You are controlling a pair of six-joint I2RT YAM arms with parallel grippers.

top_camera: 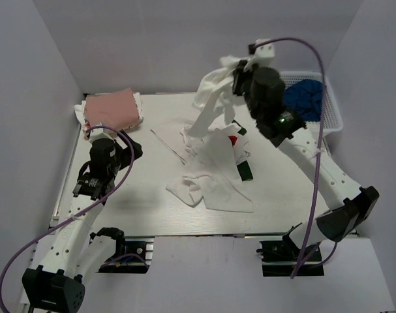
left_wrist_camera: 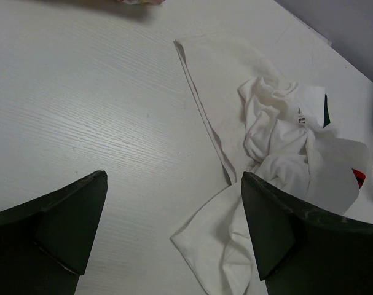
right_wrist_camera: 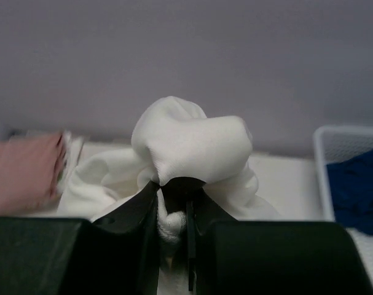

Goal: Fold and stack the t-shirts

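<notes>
My right gripper (top_camera: 239, 73) is shut on a bunch of white t-shirt cloth (top_camera: 211, 98) and holds it high above the back of the table; the cloth hangs down to a crumpled white heap (top_camera: 214, 176). The heap shows a red mark (top_camera: 233, 139) and dark green parts (top_camera: 244, 171). In the right wrist view the cloth (right_wrist_camera: 192, 141) bulges over the shut gripper (right_wrist_camera: 186, 184). My left gripper (left_wrist_camera: 172, 184) is open and empty, low over the table, left of the heap (left_wrist_camera: 272, 141). A folded pink shirt (top_camera: 111, 107) lies at the back left. A blue shirt (top_camera: 304, 98) lies in the basket.
The white mesh basket (top_camera: 331, 120) stands at the back right beside the right arm. White walls enclose the table on three sides. An edge of the white cloth lies on the table left of the heap.
</notes>
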